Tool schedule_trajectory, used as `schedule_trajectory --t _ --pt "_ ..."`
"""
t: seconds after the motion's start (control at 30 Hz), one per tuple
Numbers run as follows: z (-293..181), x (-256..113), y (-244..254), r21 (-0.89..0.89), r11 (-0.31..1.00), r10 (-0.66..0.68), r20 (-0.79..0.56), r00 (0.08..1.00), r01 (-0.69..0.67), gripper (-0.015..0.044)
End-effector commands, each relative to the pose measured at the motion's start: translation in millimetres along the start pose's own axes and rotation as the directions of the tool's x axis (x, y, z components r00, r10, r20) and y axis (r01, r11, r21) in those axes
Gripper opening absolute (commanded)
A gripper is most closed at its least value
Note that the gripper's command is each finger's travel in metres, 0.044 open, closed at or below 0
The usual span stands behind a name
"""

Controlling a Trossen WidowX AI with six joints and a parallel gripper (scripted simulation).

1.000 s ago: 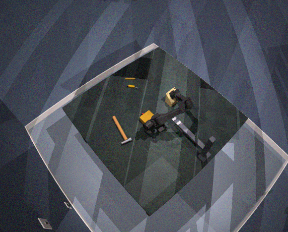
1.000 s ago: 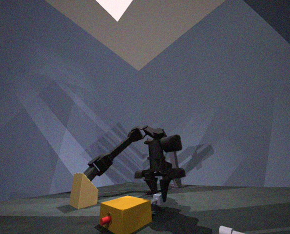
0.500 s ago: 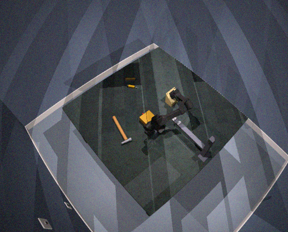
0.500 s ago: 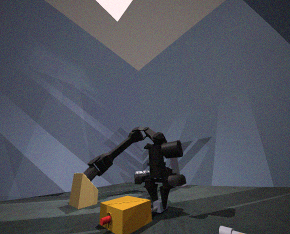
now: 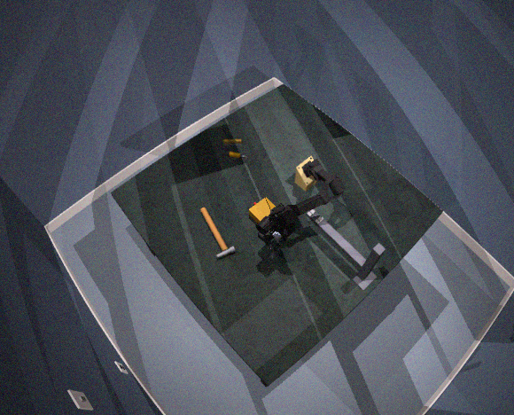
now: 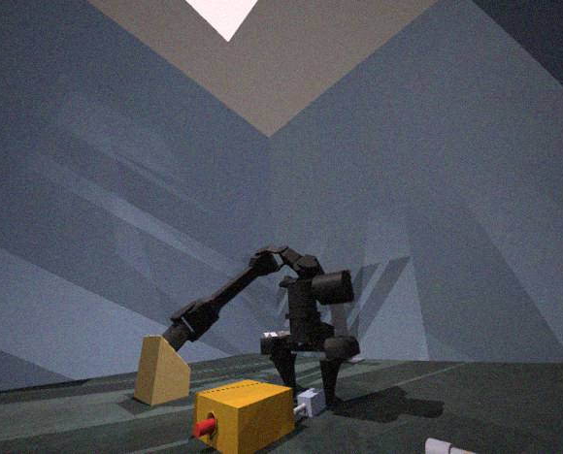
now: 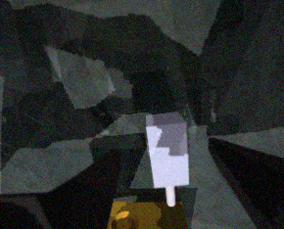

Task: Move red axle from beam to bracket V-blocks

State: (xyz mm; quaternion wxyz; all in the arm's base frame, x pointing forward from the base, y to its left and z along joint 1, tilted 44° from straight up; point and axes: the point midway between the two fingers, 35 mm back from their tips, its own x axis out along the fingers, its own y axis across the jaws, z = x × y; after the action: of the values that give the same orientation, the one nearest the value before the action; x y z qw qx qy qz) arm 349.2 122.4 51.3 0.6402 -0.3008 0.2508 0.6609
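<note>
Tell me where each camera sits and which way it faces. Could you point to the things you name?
Top: high overhead, looking down on the dark work surface; the arm and gripper (image 5: 273, 250) (image 6: 311, 398) show.
Exterior: low, near surface height, looking level past the yellow beam (image 5: 261, 209) (image 6: 259, 415) (image 7: 148, 220); the whole arm rises behind.
Wrist: on the arm by the gripper, looking down between its dark fingers.
Shared: top and exterior both show the tan wedge (image 5: 302, 178) (image 6: 154, 375).
</note>
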Motion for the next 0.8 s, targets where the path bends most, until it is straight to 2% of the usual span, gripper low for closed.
schedule_trajectory --t 0.0,0.77 --pt "1 -10 -2 -0.005 1.0 -0.009 0.001 1.0 0.009 0.044" --pt "0 -47 -2 -0.005 1.0 -0.009 -0.001 1.0 0.009 0.044"
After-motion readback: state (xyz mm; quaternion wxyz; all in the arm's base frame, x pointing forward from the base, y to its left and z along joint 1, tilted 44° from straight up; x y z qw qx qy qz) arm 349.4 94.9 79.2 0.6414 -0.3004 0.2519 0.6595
